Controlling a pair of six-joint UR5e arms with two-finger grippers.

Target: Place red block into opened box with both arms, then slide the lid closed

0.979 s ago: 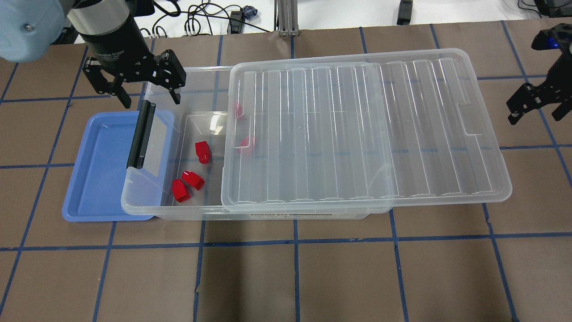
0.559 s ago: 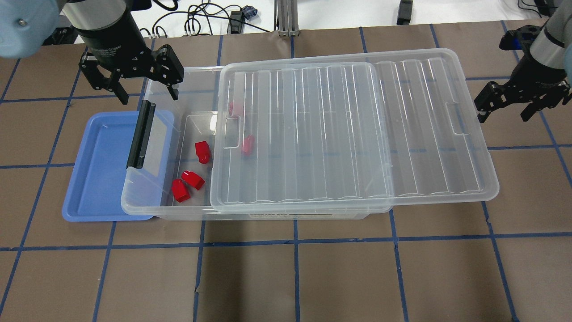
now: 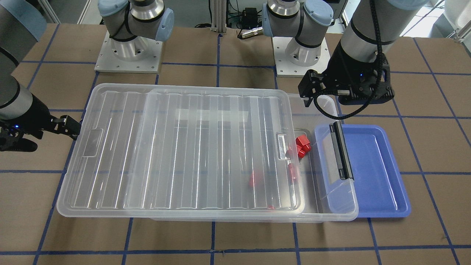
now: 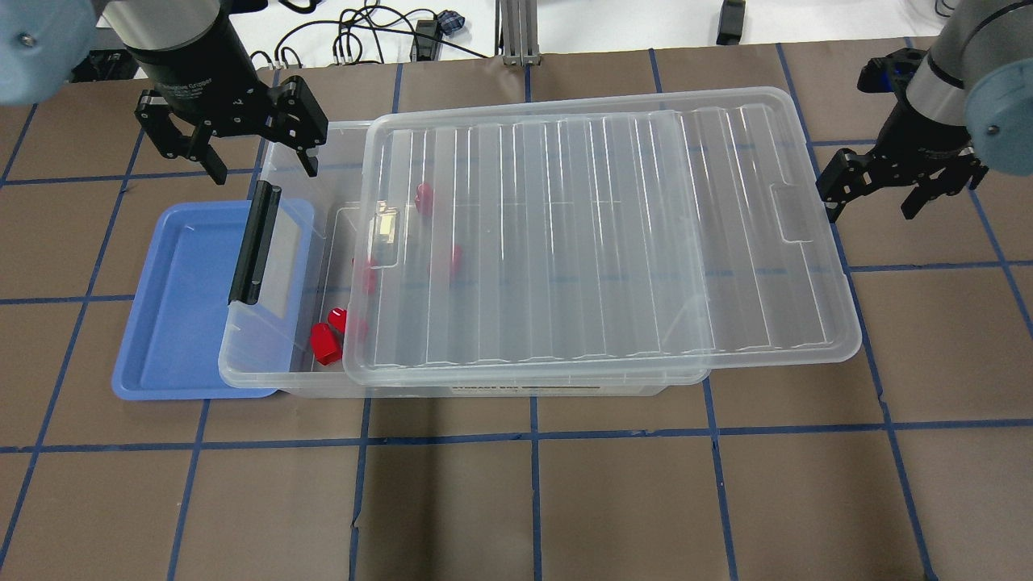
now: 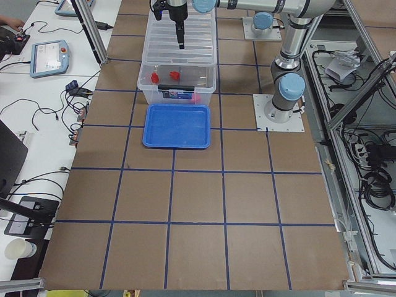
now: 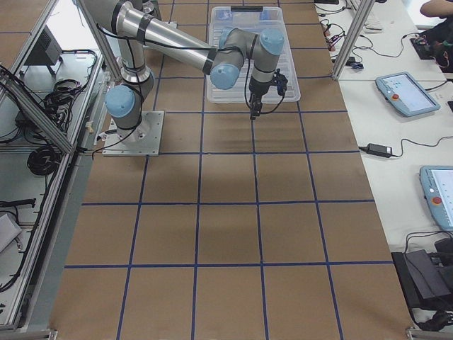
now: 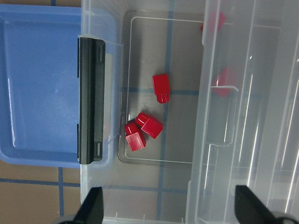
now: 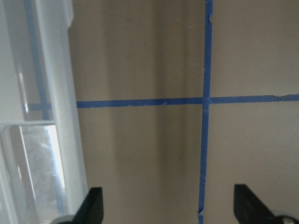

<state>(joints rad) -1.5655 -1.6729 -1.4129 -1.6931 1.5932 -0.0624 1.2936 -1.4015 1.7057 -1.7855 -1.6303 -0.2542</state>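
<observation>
Five blocks (image 7: 160, 87), one box (image 4: 323, 383), one lid (image 4: 597, 234)

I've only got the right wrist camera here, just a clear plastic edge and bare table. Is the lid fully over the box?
Observer: No. In the overhead view the lid leaves a strip of the box uncovered at the end with the black latch bar.
Operator: Are any red blocks in there?
Observer: Yes, several. Some red blocks lie in the uncovered strip, and the others show through the clear lid.
</observation>
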